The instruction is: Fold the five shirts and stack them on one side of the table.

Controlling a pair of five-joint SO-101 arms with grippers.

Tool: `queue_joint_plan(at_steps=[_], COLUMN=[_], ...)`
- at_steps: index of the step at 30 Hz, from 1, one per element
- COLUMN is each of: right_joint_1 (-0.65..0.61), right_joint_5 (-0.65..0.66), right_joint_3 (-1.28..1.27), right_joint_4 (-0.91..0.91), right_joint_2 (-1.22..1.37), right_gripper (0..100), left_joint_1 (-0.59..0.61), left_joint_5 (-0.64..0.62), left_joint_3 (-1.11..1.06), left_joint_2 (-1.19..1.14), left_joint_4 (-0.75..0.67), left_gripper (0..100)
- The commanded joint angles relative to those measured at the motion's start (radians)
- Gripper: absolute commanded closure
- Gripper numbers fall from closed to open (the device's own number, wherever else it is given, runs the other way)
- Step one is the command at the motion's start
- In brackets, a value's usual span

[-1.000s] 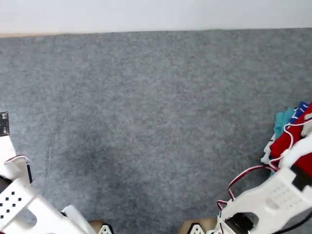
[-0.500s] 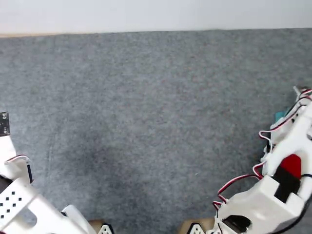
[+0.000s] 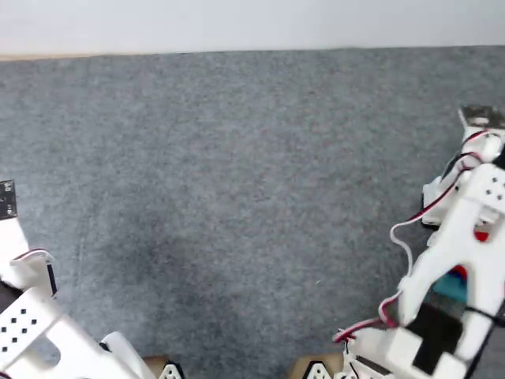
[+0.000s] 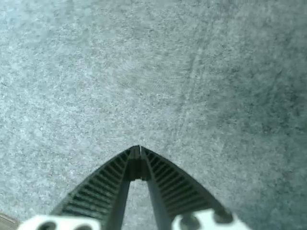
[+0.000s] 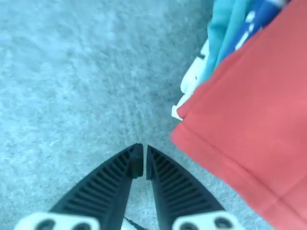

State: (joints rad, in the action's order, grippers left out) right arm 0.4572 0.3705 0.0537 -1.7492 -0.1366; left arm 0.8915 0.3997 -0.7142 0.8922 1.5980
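A stack of folded shirts lies at the table's right edge, with a red shirt (image 5: 249, 105) on top and teal (image 5: 221, 33), blue and white layers under it. In the high view, bits of red (image 3: 480, 234) and teal (image 3: 453, 285) cloth peek out from behind the right arm (image 3: 465, 245), which stands over the stack. My right gripper (image 5: 142, 159) is shut and empty, over bare felt just beside the red shirt's edge. My left gripper (image 4: 139, 160) is shut and empty above bare felt; its arm (image 3: 31, 316) sits at the near left corner.
Grey felt (image 3: 237, 174) covers the whole table. A pale wall (image 3: 237, 24) runs along the far edge. Red and white cables (image 3: 410, 229) loop off the right arm.
The right arm has swung sideways toward the table's middle over the shirt stack, now hiding most of it. The left arm has stayed put.
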Motion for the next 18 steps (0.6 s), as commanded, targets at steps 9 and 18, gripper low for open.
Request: queue_joint_plan(at_steps=[9,18], right_joint_1=[-0.076,-0.139], right_joint_5=[-0.005,-0.012], right_joint_3=[-0.339,-0.666], right_joint_4=[-0.030,0.048], right_joint_2=[-0.544,-0.852], right_gripper=[98.7,98.9], left_joint_1=[-0.189,-0.479], left_joint_5=[-0.239,-0.361], left_joint_3=[0.071,0.068], left_joint_2=[0.015,0.015], left_joint_4=[0.051,-0.029], left_gripper=[100,100])
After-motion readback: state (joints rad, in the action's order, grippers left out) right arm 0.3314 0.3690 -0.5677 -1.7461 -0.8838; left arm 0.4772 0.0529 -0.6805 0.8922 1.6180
